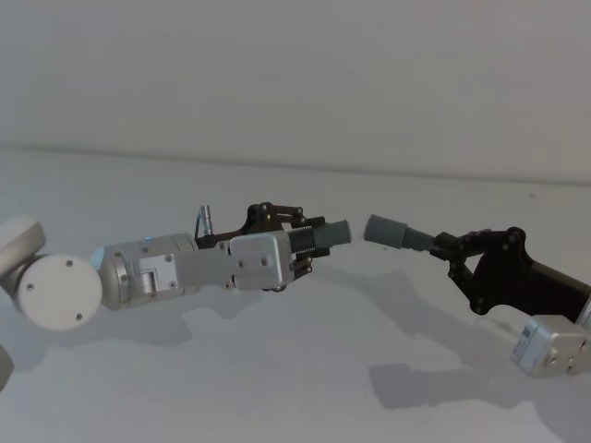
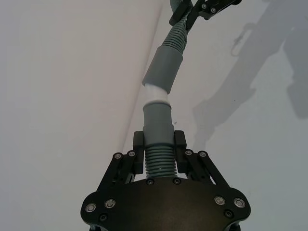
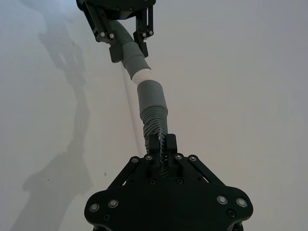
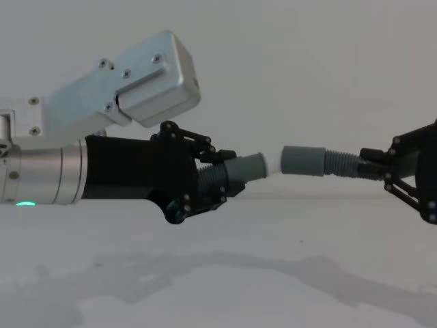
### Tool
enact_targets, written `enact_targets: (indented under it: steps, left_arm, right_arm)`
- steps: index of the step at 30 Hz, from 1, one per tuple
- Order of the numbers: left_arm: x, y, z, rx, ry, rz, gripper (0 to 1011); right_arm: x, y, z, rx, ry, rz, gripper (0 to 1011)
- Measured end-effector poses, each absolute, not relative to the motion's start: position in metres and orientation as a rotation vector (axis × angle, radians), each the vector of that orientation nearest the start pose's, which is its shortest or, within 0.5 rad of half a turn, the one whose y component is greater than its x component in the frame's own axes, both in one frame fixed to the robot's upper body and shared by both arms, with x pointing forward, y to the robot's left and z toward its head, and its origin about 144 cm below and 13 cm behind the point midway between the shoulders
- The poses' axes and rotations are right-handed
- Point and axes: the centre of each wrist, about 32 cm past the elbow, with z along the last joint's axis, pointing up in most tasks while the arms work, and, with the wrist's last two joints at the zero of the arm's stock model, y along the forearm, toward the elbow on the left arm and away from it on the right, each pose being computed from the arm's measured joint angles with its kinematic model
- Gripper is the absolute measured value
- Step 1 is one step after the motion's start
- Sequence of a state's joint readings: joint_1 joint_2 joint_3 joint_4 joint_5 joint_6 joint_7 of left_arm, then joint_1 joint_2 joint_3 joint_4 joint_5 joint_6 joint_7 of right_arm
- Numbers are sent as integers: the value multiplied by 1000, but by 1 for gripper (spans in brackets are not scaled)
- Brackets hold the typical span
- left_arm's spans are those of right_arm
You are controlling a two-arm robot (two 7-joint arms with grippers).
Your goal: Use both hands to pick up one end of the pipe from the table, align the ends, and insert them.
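Head view: I am holding both pipe pieces up off the surface (image 1: 295, 388). My left pincer (image 1: 309, 242) is pinching the ribbed part of the short piece (image 1: 323, 236), whose cuff (image 1: 338, 232) is pointing toward the right. My right pincer (image 1: 443, 244) is pinching the long hose (image 1: 420, 238) by its ribs, with its wide cuff (image 1: 386, 228) facing back at the short cuff. A small gap is showing between the two. So I judge lifting done and aligning nearly done; the insertion is what is left.

Left wrist view: the left pincer (image 2: 160, 144) is clamping the short piece (image 2: 159, 159), which is running straight out from it. Its pale tip (image 2: 156, 94) is sitting right at the mouth of the wide cuff (image 2: 164, 67), which is leaning slightly off that line.

Right wrist view: the right pincer (image 3: 161, 144) is gripping the long hose (image 3: 155, 122). The wide cuff (image 3: 149, 96) is aiming at the pale tip (image 3: 141, 74), just short of it.

Chest view: both long axes are lying close to level above the surface (image 4: 218, 273). The short cuff (image 4: 247, 166) is tilting up a little toward the wide cuff (image 4: 304, 160), which is sitting slightly higher. I am judging a small correction is needed before pushing together.
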State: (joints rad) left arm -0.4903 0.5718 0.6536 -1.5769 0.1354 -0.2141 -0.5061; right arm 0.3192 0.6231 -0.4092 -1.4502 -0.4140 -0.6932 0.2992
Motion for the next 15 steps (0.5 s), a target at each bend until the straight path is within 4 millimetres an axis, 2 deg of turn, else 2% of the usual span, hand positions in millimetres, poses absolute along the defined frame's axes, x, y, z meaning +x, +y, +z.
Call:
enact_targets:
  steps: [15]
  left_arm:
    - [529, 219, 1250, 402, -828, 430, 347]
  right_arm:
    - [518, -313, 1207, -339, -1161, -502, 66]
